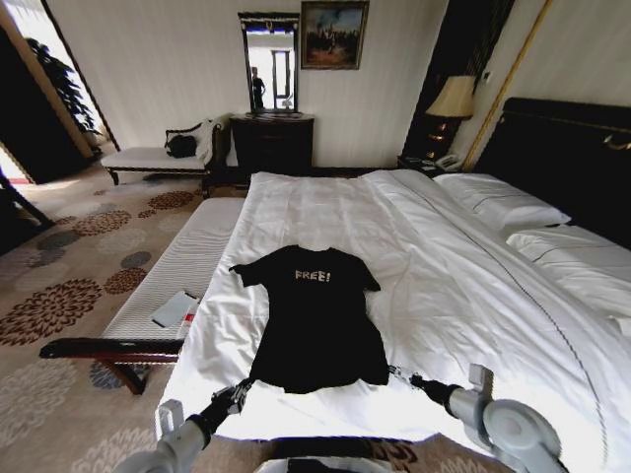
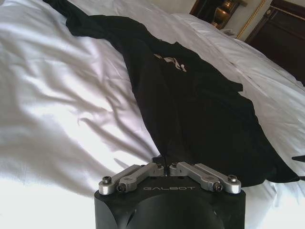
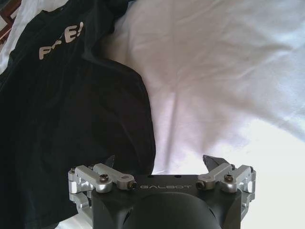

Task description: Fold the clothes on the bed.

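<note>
The clothes, a black T-shirt (image 1: pixel 315 320) with white "FREE!" lettering, lie spread flat on the white bed (image 1: pixel 473 296), collar toward the far end and hem toward me. My left gripper (image 1: pixel 244 389) is at the hem's left corner. In the left wrist view its fingers (image 2: pixel 166 163) are closed together right on the edge of the black T-shirt (image 2: pixel 200 109), pinching the corner. My right gripper (image 1: pixel 399 374) is at the hem's right corner and stands open (image 3: pixel 161 161). One of its fingertips is over the black T-shirt (image 3: pixel 71 109), the other over bare sheet.
A white-cushioned bench (image 1: pixel 187 266) runs along the bed's left side, with a small grey slab (image 1: pixel 175 308) on it. Pillows (image 1: pixel 498 202) and the dark headboard (image 1: pixel 562 148) are at the right. Patterned carpet (image 1: pixel 59 296) lies to the left. A dresser (image 1: pixel 271 143) stands at the back wall.
</note>
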You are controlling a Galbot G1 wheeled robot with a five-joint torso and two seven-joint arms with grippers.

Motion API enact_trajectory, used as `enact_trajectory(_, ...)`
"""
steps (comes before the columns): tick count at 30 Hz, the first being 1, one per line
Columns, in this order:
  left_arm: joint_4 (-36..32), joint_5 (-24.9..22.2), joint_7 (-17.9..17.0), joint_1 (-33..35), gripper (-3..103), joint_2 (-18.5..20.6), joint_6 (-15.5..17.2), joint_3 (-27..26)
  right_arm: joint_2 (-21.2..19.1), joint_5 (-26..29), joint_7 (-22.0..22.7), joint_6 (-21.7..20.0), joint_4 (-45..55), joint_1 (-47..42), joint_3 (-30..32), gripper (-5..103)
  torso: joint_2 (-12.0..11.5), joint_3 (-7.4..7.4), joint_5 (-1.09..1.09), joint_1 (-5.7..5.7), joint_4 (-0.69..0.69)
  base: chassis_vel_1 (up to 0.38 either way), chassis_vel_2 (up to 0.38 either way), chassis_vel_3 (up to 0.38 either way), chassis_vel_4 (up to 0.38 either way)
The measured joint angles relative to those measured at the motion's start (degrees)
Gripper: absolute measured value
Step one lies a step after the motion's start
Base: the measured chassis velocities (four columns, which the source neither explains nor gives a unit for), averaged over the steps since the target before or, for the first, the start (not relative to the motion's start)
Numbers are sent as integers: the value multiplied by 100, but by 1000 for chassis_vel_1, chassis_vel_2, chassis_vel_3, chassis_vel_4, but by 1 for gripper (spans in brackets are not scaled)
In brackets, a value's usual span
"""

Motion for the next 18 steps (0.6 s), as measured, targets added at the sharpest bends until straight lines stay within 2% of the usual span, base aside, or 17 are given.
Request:
enact_trajectory(2, 3, 3, 0, 0, 0, -3, 0, 0, 12, -1, 4, 5, 11, 10, -35, 101, 0, 0, 0, 0, 0, 0, 0, 0, 0)
enact_trajectory(8, 12, 12, 0, 4, 0, -23, 0, -5, 77, -31, 58, 21, 36, 90, -230, 92, 0, 0, 0, 0, 0, 0, 0, 0, 0)
enact_trajectory(11, 12, 27, 0, 5, 0, -34, 0, -2, 99, -77, 67, 27, -5, 114, -301, 79, 0, 0, 0, 0, 0, 0, 0, 0, 0)
enact_trajectory(13, 11, 29, 0, 7, 0, -37, 0, 0, 103, -95, 67, 29, -21, 118, -316, 79, 0, 0, 0, 0, -1, 0, 0, 0, 0)
enact_trajectory(14, 10, 32, 0, 7, 0, -41, 1, 2, 109, -103, 67, 31, -38, 126, -325, 73, 0, 0, 0, 0, 0, 0, 0, 0, 0)
enact_trajectory(15, 10, 32, 0, 7, 0, -41, 1, 2, 109, -103, 67, 31, -38, 126, -325, 73, 0, 0, 0, 0, 0, 0, 0, 0, 0)
enact_trajectory(18, 25, 47, 0, 4, 0, -54, 2, 14, 126, -126, 64, 36, -62, 135, -345, 57, 0, 0, 0, 0, 0, 0, 0, 0, 0)
